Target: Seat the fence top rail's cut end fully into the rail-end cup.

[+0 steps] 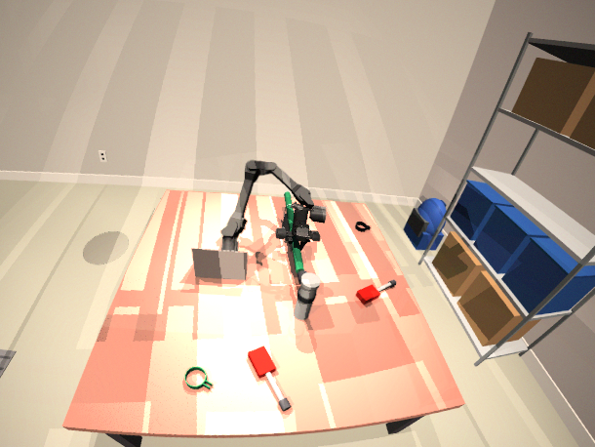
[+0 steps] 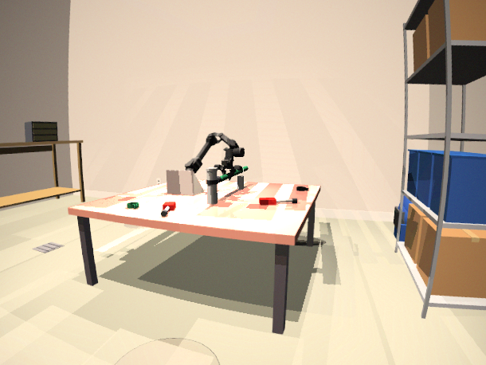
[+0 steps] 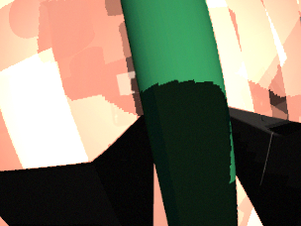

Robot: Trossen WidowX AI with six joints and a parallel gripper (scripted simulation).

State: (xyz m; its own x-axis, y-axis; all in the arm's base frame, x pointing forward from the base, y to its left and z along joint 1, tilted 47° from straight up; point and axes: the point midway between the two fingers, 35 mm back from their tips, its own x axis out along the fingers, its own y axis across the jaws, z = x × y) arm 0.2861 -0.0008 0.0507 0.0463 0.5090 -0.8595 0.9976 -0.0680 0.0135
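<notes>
The green rail (image 1: 297,261) (image 2: 242,170) (image 3: 178,45) slopes down toward the big grey post (image 1: 302,310) (image 2: 213,196). My gripper (image 1: 296,242) (image 2: 229,174) (image 3: 178,116) is shut on the rail partway along it, one black finger on each side in the wrist view. The rail's near end meets the dark end cup (image 1: 301,276) beside the post; how deep it sits cannot be told. The dark brace band (image 1: 306,295) (image 2: 212,182) is around the post's upper part, below the pale cap (image 1: 310,279). The loop cap is not clearly visible.
A short grey post (image 2: 241,182) stands under the rail's far part. A grey panel (image 1: 219,264) (image 2: 179,182) stands by the arm base. Two red-headed tools (image 1: 368,294) (image 1: 261,361), a green ring clamp (image 1: 207,385) (image 2: 132,206) and a small black piece (image 1: 368,227) (image 2: 302,188) lie on the table.
</notes>
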